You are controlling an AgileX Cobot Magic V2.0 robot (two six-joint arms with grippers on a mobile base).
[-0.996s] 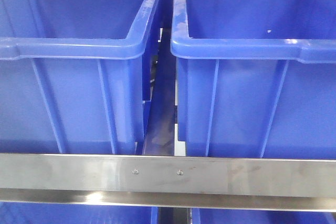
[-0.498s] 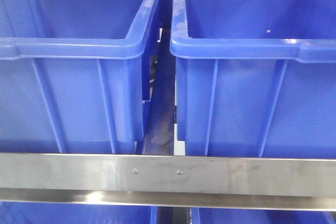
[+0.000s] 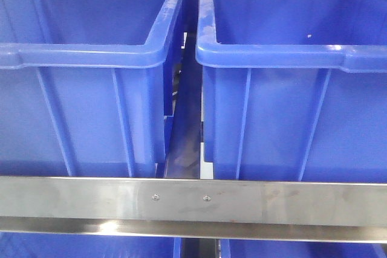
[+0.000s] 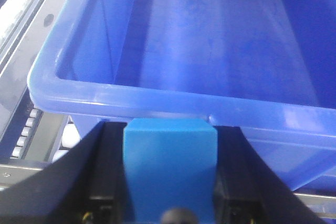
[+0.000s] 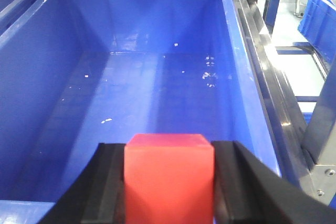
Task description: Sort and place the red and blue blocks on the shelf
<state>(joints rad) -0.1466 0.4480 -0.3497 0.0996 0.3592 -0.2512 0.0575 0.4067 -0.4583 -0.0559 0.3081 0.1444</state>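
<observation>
In the left wrist view my left gripper (image 4: 169, 129) is shut on the blue block (image 4: 169, 166), held just short of the near rim of a large blue bin (image 4: 157, 95). The right wrist view has my right gripper (image 5: 169, 145) shut on the red block (image 5: 169, 179), held just short of the near rim of another large blue bin (image 5: 157, 77). The shelf shows as a brushed steel front rail (image 3: 193, 200) with two small screws, and as rails with white rollers (image 4: 23, 135). Neither arm shows in the front view.
Two large blue bins (image 3: 78, 70) (image 3: 296, 77) stand side by side on the shelf with a narrow gap (image 3: 187, 119) between them. More blue bins sit on the tier below (image 3: 84, 246). A steel upright (image 5: 315, 145) runs along the right bin's side.
The front view has hardly changed; the bins sit a touch differently in the frame.
</observation>
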